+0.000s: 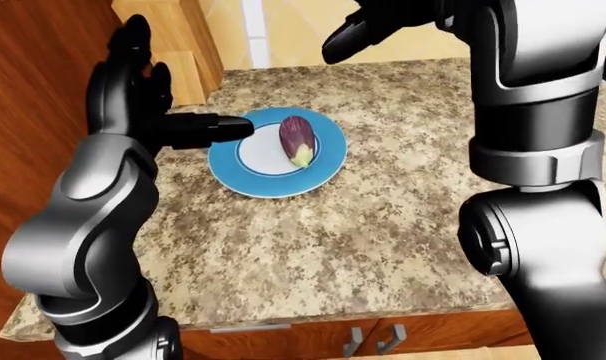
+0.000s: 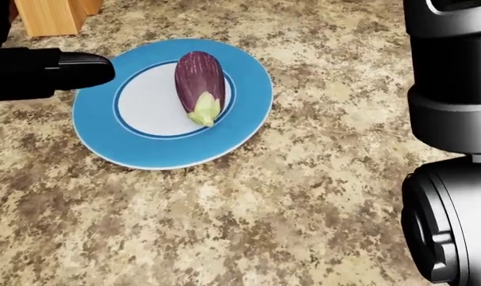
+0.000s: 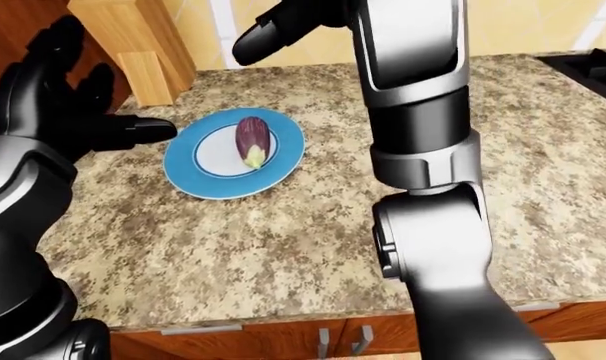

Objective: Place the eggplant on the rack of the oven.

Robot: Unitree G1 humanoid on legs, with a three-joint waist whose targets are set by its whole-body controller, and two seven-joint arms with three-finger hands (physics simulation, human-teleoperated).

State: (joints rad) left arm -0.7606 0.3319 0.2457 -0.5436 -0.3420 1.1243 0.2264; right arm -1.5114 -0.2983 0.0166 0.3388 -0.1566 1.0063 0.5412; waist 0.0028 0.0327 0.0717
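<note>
A purple eggplant (image 2: 199,84) with a green stem end lies on a blue plate (image 2: 248,122) with a white centre, on the granite counter. My left hand (image 1: 148,97) is open to the left of the plate, one finger (image 2: 77,68) reaching over the plate's left rim, a little short of the eggplant. My right hand (image 1: 358,34) is raised above the counter at the top of the eye views, fingers spread, apart from the eggplant. The oven does not show.
A wooden knife block (image 3: 133,45) stands on the counter (image 1: 383,217) up and left of the plate. A dark wood cabinet side (image 1: 33,112) rises at the left. A black stove corner (image 3: 593,64) shows at the right. Cabinet handles (image 1: 373,337) sit below the counter edge.
</note>
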